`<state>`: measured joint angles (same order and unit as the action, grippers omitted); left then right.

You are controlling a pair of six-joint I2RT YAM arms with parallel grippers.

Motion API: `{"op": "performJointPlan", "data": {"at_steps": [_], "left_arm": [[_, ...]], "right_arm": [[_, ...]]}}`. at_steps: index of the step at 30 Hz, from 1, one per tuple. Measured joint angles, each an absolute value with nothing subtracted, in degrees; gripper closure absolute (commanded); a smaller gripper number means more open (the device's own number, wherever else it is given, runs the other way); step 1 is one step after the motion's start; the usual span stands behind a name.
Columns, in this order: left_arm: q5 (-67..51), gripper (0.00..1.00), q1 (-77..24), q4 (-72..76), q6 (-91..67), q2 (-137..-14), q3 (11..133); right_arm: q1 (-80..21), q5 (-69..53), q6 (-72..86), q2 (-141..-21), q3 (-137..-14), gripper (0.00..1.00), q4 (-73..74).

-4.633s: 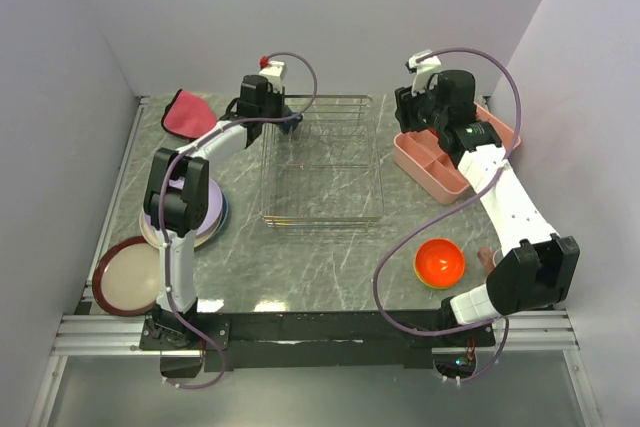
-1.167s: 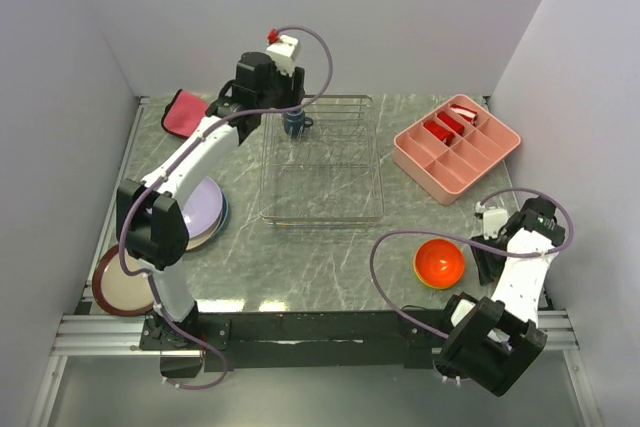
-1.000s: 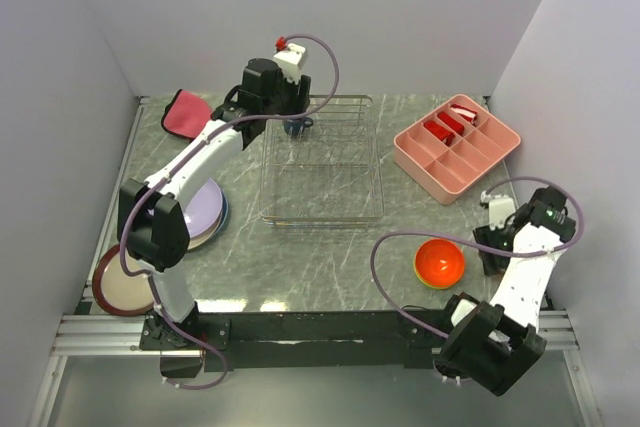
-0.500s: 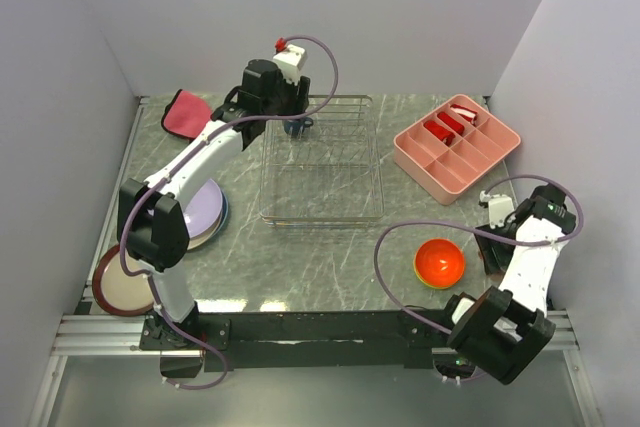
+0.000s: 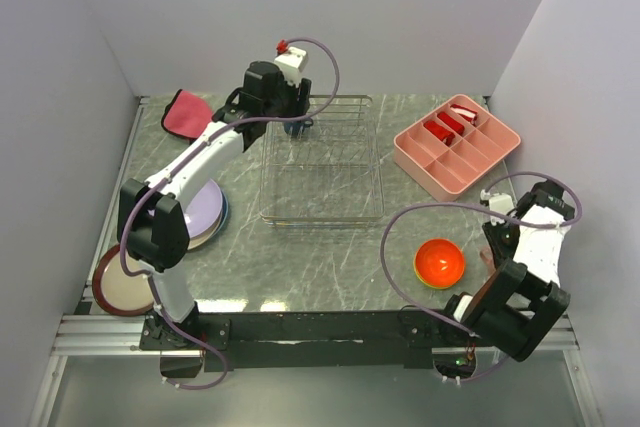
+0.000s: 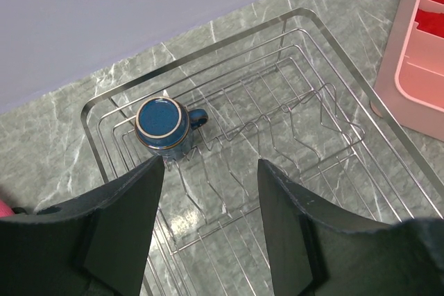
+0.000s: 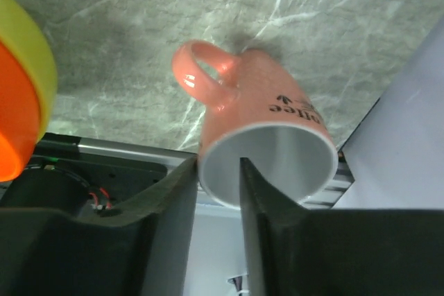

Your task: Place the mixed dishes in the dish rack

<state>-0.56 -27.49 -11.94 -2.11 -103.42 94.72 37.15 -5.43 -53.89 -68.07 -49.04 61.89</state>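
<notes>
A grey-green marble-patterned tabletop (image 5: 310, 247) sits enclosed by 3 plain pale lavender-white walls (image 5: 300, 17), with an aluminium rail frame (image 5: 100, 332) along its near edge

Overhead view shares dish rack (image 5: 322, 161) with left wrist; right wrist looks close, downward.

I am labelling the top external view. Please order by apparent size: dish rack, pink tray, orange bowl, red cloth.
1. dish rack
2. pink tray
3. orange bowl and red cloth: they look alike, so no ranking.

You read dark lettering ending "…offee" on the small pink cup (image 7: 267, 112), its rim between the right gripper's fingers (image 7: 215, 192).
</notes>
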Motion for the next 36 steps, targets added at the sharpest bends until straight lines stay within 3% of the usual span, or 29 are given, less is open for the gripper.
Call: {"op": "performJointPlan", "data": {"at_steps": [1,2,3,6,10,12,18,26,32,33,36], "left_arm": [[-0.56,0.37,-27.49,-11.90,-2.07,-103.33,94.54],[-0.56,0.38,-27.49,-11.92,-2.00,-103.28,94.35],[-0.56,0.38,-27.49,-11.92,-1.91,-103.13,94.04],[-0.56,0.36,-27.49,-11.90,-1.58,-102.72,93.03],[-1.72,0.21,-27.44,-11.86,-2.17,-101.95,91.44],[-4.12,0.19,-27.22,-11.88,-2.74,-101.38,90.61],[-23.33,0.18,-23.75,-10.11,-6.61,-99.42,88.29],[-43.70,0.17,-17.89,-1.21,-16.21,-97.34,81.52],[-48.40,0.14,-18.04,2.22,-17.43,-94.72,73.73],[-48.82,0.07,-18.02,2.70,-17.69,-94.41,72.90],[-51.03,0.01,-17.43,5.23,-20.16,-94.32,72.36]], "right_arm": [[37.17,-5.41,-53.93,-68.55,-49.04,0.85,61.89],[37.17,-5.54,-53.95,-68.97,-49.04,0.98,62.11],[37.15,-5.43,-54.13,-69.32,-49.06,1.00,62.22],[37.17,-5.69,-54.06,-70.08,-50.33,1.00,63.40],[36.47,-7.81,-53.30,-70.96,-58.22,1.00,70.50],[34.52,-8.62,-52.47,-71.00,-64.95,1.00,73.49],[16.08,-14.09,-44.77,-73.36,-90.21,1.00,74.85],[0.34,-33.63,-33.32,-84.01,-107.66,1.00,77.14],[-4.14,-49.63,-19.38,-90.78,-112.57,1.00,65.19],[-4.49,-52.45,-15.84,-92.07,-113.21,1.00,62.89],[-5.30,-60.73,-4.95,-95.74,-113.56,1.00,53.93]]}}
